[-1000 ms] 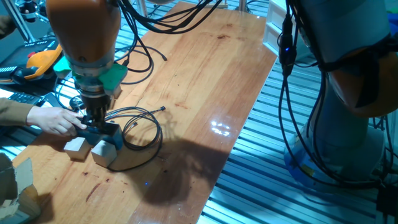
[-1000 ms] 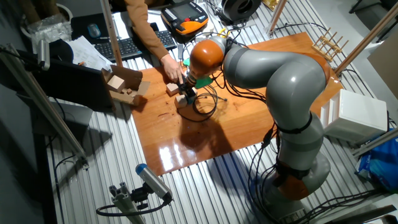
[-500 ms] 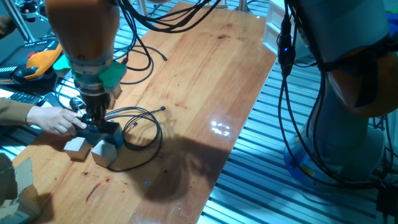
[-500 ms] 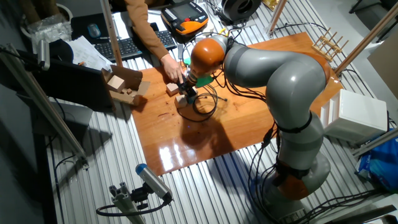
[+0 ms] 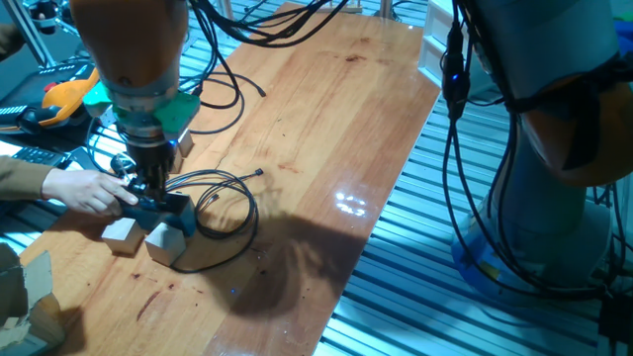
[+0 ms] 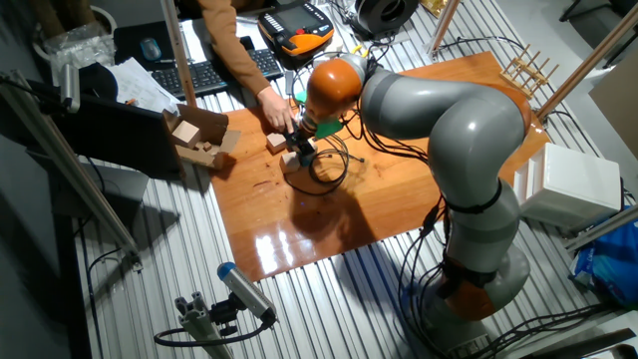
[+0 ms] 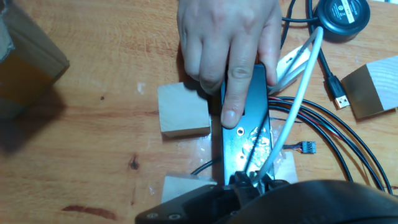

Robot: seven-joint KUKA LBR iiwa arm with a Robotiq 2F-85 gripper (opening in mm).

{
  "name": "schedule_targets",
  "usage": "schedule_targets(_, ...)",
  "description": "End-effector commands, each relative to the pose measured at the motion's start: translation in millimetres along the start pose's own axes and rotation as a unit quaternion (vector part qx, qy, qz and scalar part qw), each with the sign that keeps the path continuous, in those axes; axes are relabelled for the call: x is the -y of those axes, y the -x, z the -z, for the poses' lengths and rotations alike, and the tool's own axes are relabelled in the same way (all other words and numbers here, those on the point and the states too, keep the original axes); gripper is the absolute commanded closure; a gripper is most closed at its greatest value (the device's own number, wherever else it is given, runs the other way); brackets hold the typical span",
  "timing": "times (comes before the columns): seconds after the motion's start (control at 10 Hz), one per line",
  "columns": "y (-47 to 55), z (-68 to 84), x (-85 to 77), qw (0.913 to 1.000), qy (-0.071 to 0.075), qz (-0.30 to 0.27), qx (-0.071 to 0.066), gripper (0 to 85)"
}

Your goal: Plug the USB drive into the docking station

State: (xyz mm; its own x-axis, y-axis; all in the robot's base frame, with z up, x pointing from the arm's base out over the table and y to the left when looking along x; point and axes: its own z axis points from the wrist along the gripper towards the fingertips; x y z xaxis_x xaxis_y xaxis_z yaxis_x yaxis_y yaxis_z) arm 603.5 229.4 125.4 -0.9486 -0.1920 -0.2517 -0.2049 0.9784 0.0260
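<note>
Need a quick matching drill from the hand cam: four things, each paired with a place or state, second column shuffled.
Things:
1. docking station
2. person's hand
3. round black puck
4. wooden cube

Places or states:
A. top right corner of the hand view
B. pressing a finger on the dark box
C. just left of the dark box
D. lying flat, running up the middle of the view

Pairs: 1-D, 2-B, 3-A, 4-C

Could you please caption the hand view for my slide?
A person's hand steadies the docking station between wooden cubes.
</note>
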Motion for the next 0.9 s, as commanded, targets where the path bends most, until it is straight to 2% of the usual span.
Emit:
schedule_targets(0.0,1.6,2.0,-2.4,0.9998,0.014,-0.009,0.005,85.0)
schedule_targets(0.1,4.3,5.9,-5.4,0.9986,0.043,-0.027,0.012,85.0)
schedule_targets(0.2,8.8,9.4,-8.2,0.9987,0.035,-0.019,0.033,85.0)
schedule_targets(0.3,14.3,14.1,-11.6,0.9971,0.047,-0.026,0.055,85.0)
schedule_targets(0.4,22.4,22.0,-13.6,0.9955,0.049,-0.027,0.076,85.0)
schedule_targets(0.5,30.7,30.6,-14.1,0.9949,0.041,-0.020,0.090,85.0)
schedule_targets(0.6,39.4,38.3,-14.0,0.9942,0.043,-0.015,0.097,85.0)
schedule_targets(0.8,44.0,39.2,-10.0,0.9932,0.048,-0.007,0.106,85.0)
